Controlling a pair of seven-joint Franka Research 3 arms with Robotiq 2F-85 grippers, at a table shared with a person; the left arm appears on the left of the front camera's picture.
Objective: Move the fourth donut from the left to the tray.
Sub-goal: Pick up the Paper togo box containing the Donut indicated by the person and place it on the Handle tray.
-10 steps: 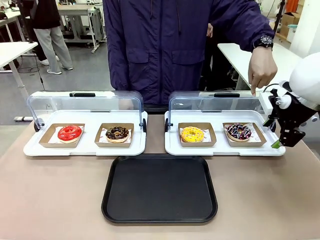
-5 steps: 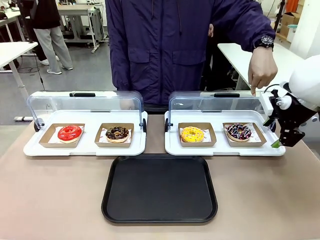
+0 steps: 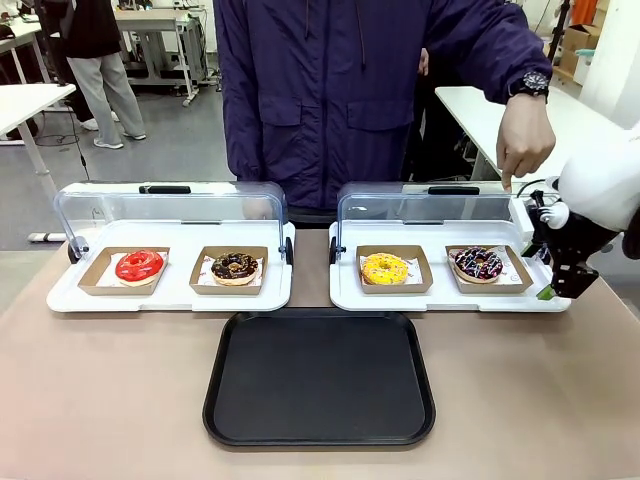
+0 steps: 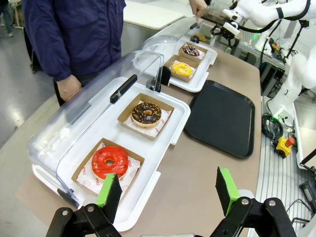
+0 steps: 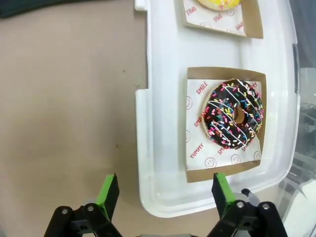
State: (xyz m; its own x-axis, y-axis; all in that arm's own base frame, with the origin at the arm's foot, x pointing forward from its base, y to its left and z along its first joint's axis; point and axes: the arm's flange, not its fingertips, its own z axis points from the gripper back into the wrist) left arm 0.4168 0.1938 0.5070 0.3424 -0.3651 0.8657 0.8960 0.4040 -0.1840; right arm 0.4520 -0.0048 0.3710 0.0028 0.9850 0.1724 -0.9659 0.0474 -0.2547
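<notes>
Right gripper [image 5: 164,193] spread, empty; donut [image 5: 236,120] ahead of fingers, offset past one pad. Left gripper [image 4: 168,190] spread too. Risk: closing off-centre clips holder [image 5: 217,174] rim, tips donut.

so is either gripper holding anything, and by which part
Nothing is held: the right gripper has its jaws open near the dark sprinkled ring donut in its brown cardboard holder; the left gripper is open too.
</notes>
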